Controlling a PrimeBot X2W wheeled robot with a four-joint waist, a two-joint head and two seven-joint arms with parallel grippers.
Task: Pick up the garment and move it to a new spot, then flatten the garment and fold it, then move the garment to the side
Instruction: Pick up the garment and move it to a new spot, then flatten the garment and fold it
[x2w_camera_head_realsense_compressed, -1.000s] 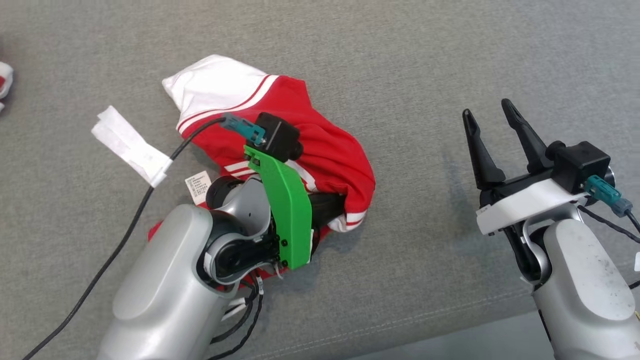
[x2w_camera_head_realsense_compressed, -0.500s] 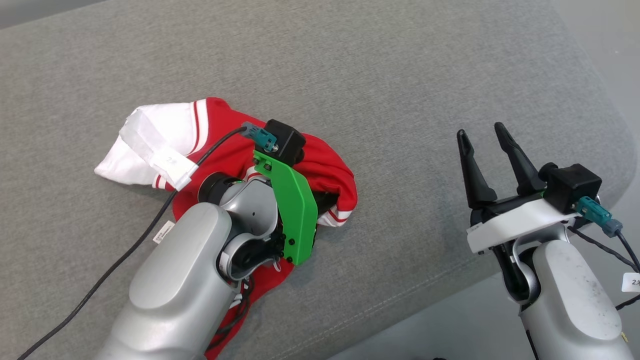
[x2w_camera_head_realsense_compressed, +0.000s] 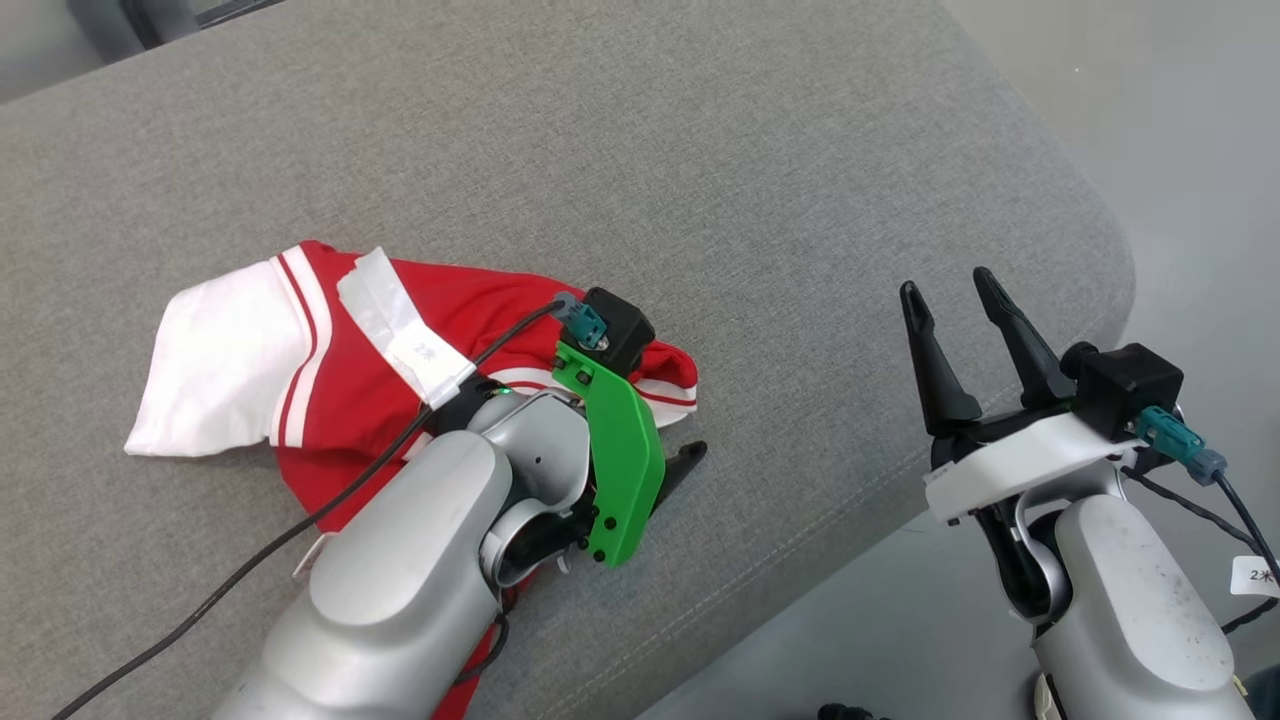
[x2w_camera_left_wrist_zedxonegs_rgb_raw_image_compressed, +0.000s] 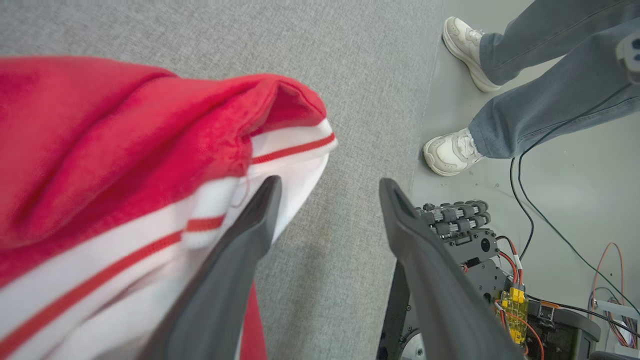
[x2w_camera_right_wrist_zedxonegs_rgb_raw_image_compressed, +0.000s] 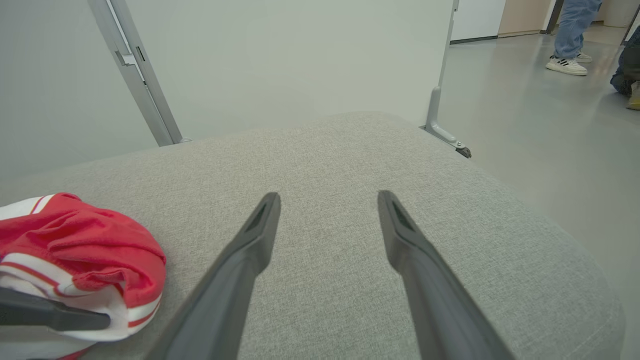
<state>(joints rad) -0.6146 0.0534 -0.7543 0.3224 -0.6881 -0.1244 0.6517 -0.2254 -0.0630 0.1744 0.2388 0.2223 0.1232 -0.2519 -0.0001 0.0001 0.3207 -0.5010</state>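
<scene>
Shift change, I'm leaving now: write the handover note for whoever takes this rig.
Left end effector: open, holding nothing, one finger at the white hem of the garment.
Right end effector: open, empty, over the grey cushion, apart from the garment.
Garment: bunched up on the cushion, towards its front edge.
Done: apparently the move to a new spot, since it lies set down and unheld.
Left: flatten, fold, move aside.
</scene>
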